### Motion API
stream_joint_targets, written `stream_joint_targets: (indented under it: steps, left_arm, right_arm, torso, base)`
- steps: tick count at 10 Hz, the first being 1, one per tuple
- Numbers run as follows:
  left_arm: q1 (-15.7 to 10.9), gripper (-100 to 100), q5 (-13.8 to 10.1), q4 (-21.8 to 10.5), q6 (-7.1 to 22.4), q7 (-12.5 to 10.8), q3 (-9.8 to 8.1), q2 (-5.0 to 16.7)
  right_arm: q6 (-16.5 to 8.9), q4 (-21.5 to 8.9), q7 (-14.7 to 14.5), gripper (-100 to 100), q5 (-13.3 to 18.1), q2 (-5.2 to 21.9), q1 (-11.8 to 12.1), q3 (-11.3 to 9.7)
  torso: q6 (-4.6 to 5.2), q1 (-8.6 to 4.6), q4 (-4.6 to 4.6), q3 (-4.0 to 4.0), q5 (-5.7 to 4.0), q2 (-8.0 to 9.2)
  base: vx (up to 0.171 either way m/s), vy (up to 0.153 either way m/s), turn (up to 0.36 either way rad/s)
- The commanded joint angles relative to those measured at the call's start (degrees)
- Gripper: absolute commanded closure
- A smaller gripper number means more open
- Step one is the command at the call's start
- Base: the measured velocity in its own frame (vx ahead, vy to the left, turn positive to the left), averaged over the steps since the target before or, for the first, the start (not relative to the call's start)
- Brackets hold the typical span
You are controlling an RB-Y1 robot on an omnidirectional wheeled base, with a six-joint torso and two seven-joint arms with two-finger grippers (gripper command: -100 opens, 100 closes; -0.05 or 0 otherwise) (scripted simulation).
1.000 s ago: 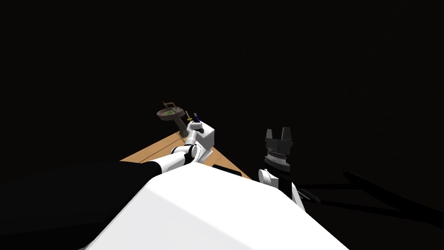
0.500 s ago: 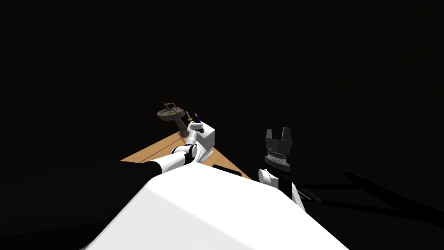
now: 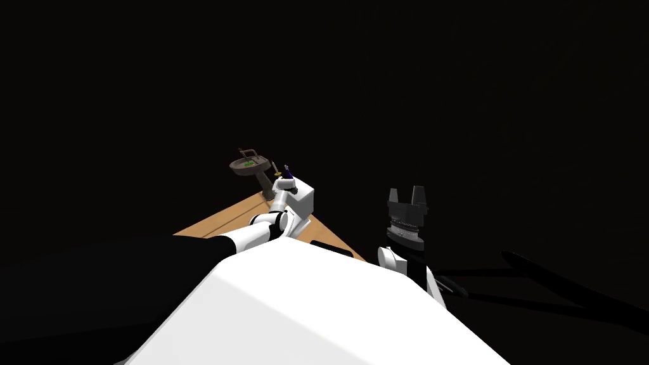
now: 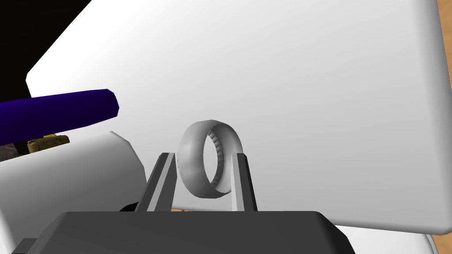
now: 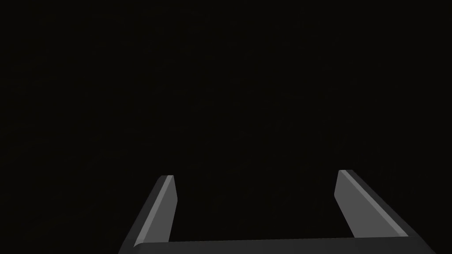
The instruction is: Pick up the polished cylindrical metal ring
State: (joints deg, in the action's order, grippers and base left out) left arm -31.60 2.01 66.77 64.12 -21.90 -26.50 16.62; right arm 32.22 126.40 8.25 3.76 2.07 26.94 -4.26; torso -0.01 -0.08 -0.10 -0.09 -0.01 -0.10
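Observation:
A plain grey ring [image 4: 207,161] with a ridged inner face stands on edge over a flat white surface [image 4: 309,88]. My left gripper [image 4: 203,154] is shut on it, one thin finger pressing each side. In the head view the left gripper [image 3: 285,184] reaches out over a white box [image 3: 303,201] on a wooden top [image 3: 228,220]. My right gripper [image 5: 256,181] is open with nothing between its fingers, and in the head view the right gripper [image 3: 407,198] is held up at my right against a black area.
A dark purple rod [image 4: 57,112] and a white rounded body [image 4: 66,176] lie close beside the left gripper, with a small yellowish piece [image 4: 46,142] between them. A brown basin on a stem [image 3: 248,166] stands beyond the white box. Black area surrounds the wooden top.

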Motion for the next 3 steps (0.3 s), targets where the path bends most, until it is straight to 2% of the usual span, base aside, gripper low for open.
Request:
stream_joint_targets:
  steps: [1, 2, 3]
  left_arm:
    - [0.32, 100, -0.57, 1.8, 1.76, 0.8, -0.25, 0.28]
    - [0.23, 100, -0.46, 1.21, 1.12, 0.54, -0.22, 0.28]
    - [0.24, 0, -0.51, 1.36, 1.38, 0.65, -0.26, 0.32]
  right_arm:
    - [0.0, 0.0, 0.0, 0, 0.0, 0.0, 0.0, 0.0]
    - [0.0, 0.0, 0.0, 0, 0.0, 0.0, 0.0, 0.0]
    - [0.0, 0.0, 0.0, 0, 0.0, 0.0, 0.0, 0.0]
  torso:
    - [0.0, 0.0, 0.0, 0.0, 0.0, 0.0]
    - [0.02, -0.04, 0.01, 0.02, -0.02, 0.03]
    - [0.05, 0.04, -0.01, 0.0, 0.0, 0.0]
  base:
    - [-0.015, -0.054, 0.019]
    - [-0.007, -0.022, 0.01]
    - [0.0, 0.0, 0.0]
